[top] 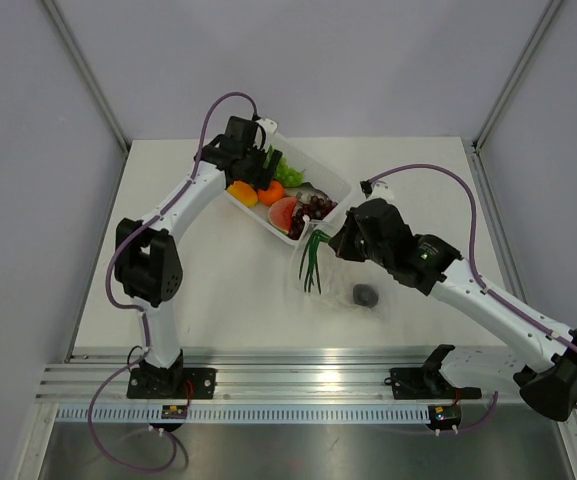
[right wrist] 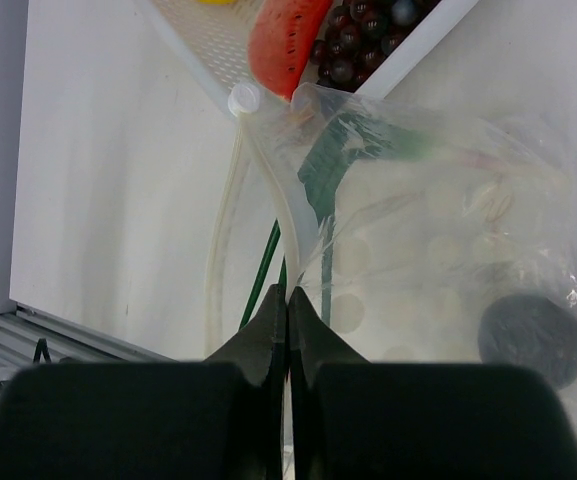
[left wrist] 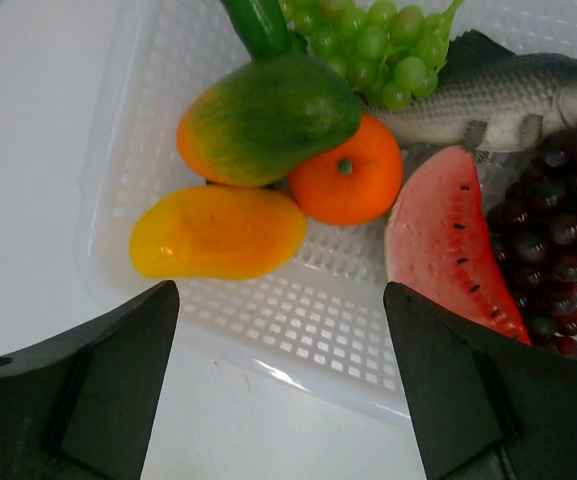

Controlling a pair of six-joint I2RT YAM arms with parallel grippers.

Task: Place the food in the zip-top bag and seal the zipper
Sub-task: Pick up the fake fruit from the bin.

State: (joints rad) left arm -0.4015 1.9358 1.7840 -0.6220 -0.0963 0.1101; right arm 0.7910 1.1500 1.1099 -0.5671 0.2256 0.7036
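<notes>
Near right, only the wrist view shows the right gripper [right wrist: 288, 300] clenched on the bag [right wrist: 438, 250] edge. Far left, the left gripper [left wrist: 280, 300] hangs spread, empty, over the tray [left wrist: 268, 365].

White table [top: 218, 300] — plain grey walls [top: 318, 60]

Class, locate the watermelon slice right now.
In the left wrist view, right of centre, the watermelon slice lies in the white tray between orange and dark grapes.

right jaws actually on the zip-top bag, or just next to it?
Touching. Right wrist view: the right gripper has its jaws shut on the zip-top bag, whose mouth edge runs straight into their tips.
</notes>
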